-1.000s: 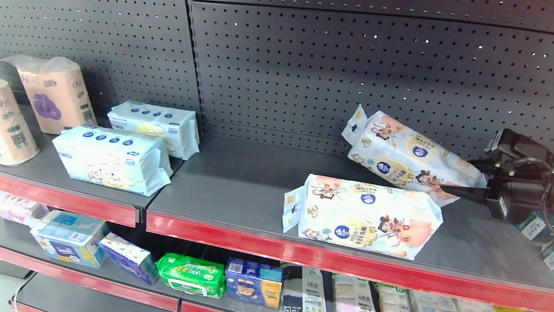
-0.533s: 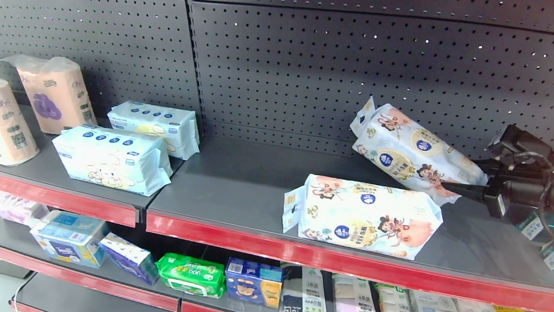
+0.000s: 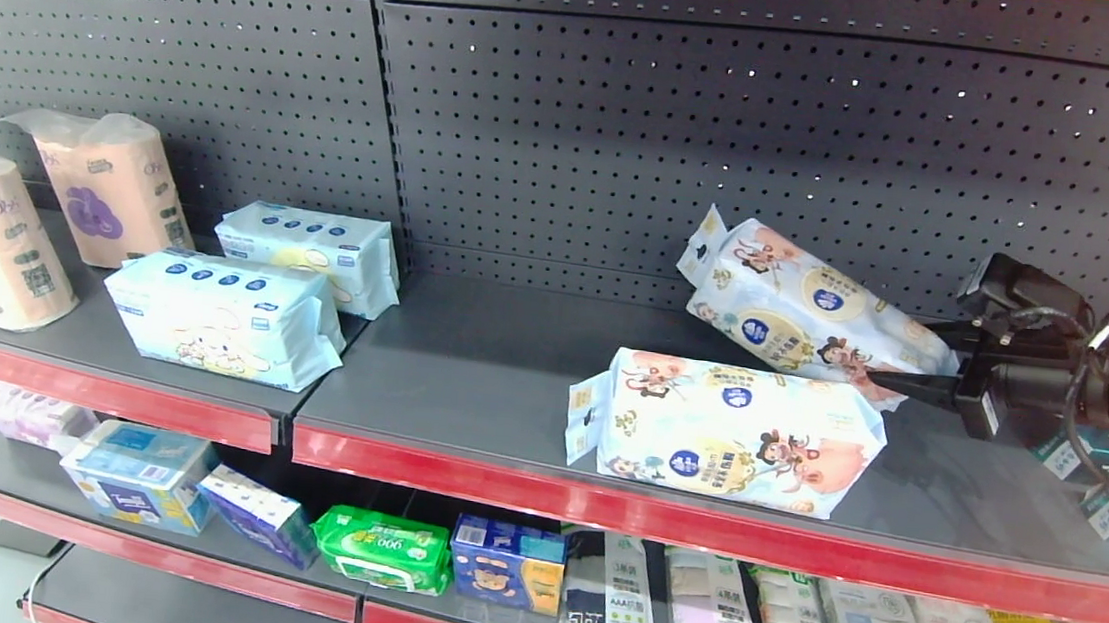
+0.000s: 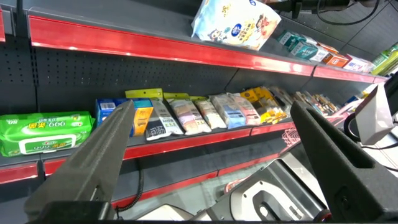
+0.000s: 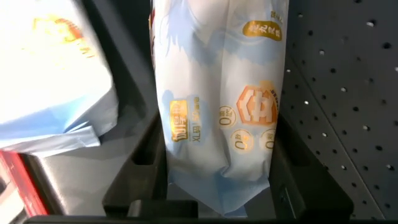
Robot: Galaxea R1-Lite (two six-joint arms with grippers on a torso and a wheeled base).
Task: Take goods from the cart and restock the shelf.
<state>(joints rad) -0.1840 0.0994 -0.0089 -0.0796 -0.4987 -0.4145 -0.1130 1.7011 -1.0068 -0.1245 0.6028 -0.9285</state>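
1. Head view: the right gripper [image 3: 902, 360] enters from the right edge and pinches a cartoon-printed pack [image 3: 806, 308] by its right end.
2. The pack is tilted right of centre, over the shelf [image 3: 470, 364], with its left end raised toward the pegboard [image 3: 628, 157].
3. A second pack [image 3: 730, 432] lies flat just in front of it, at the shelf's red edge.
4. Right wrist view: the pack is clamped between the black fingers [image 5: 140, 168].
5. Left wrist view: the left gripper [image 4: 211, 155] is spread wide and holds nothing, facing packets [image 4: 205, 112] on a lower shelf [image 4: 186, 140].
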